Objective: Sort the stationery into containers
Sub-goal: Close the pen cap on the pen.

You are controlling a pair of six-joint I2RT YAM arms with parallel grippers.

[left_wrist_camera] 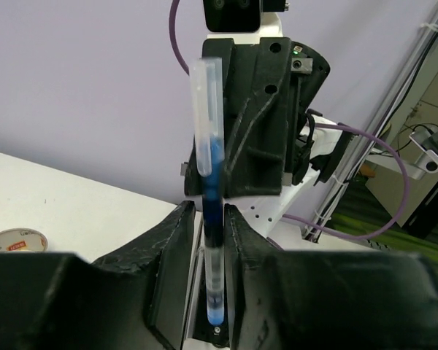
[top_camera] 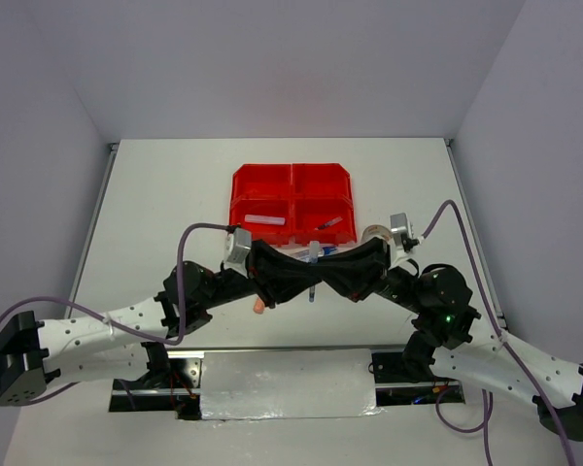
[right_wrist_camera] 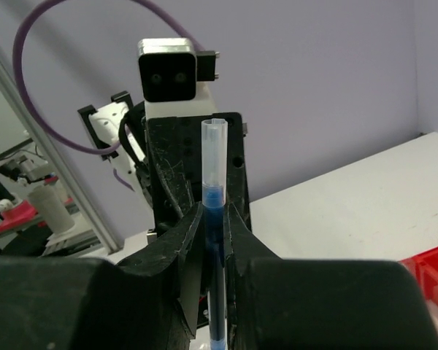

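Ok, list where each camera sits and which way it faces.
Top: above and behind the bases, looking down on the table, bins, left arm and right arm.
Left wrist: on the left arm, looking along its own jaws at the pen and the right arm opposite.
Right wrist: on the right arm, looking along its jaws at the left arm.
Shared: both wrist views show the pen between jaws.
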